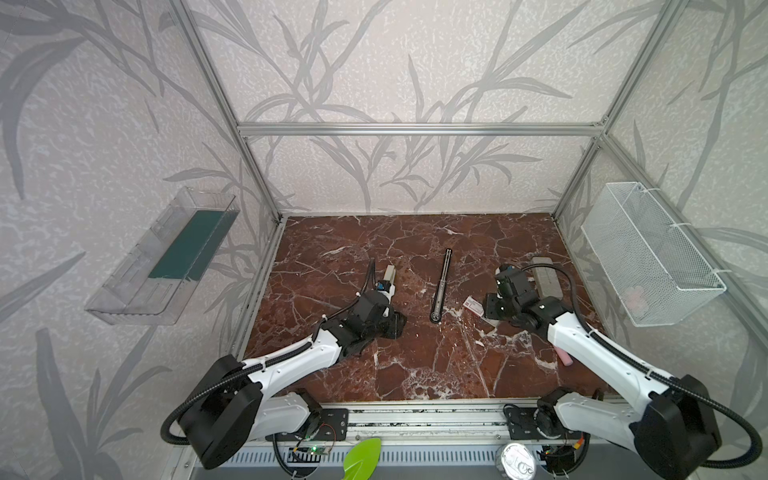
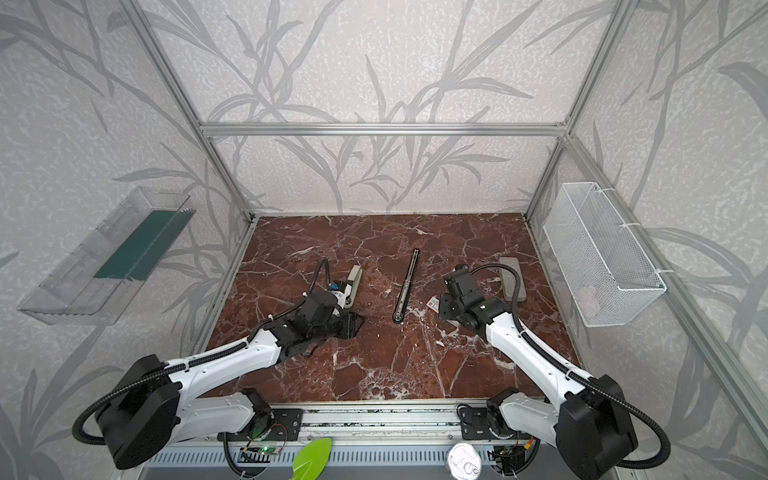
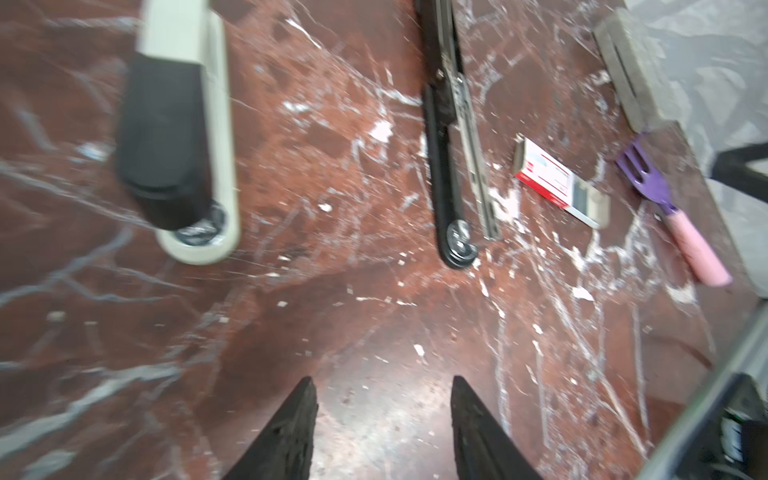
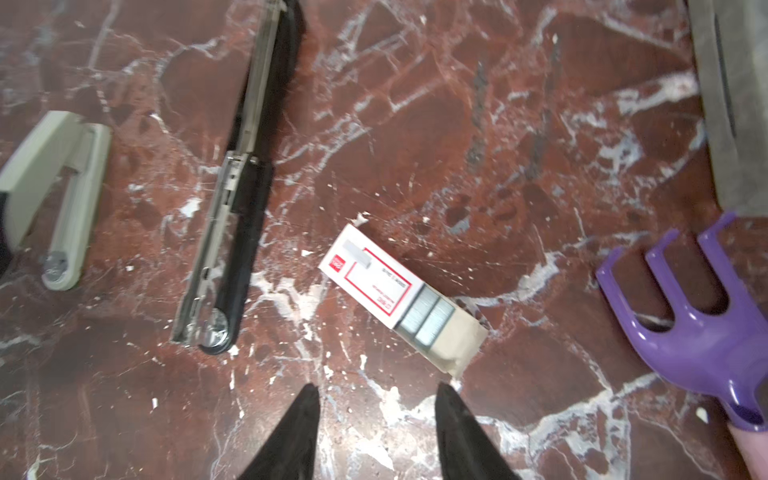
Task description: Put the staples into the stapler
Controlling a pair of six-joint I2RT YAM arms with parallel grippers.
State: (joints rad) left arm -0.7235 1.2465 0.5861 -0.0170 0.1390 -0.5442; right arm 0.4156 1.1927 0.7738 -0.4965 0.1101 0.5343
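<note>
Staples box (image 4: 374, 282) flat on marble table (image 1: 415, 365), partly open, just right of opened black stapler (image 1: 441, 284), right gripper (image 4: 378, 388) near it, jaws spread, empty, left gripper (image 3: 382, 382) likewise spread, empty.

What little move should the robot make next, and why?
Probably lower the right end effector onto the staples: they lie just ahead of its open, empty jaws, inner tray slid out, and the black stapler already lies opened flat.
</note>
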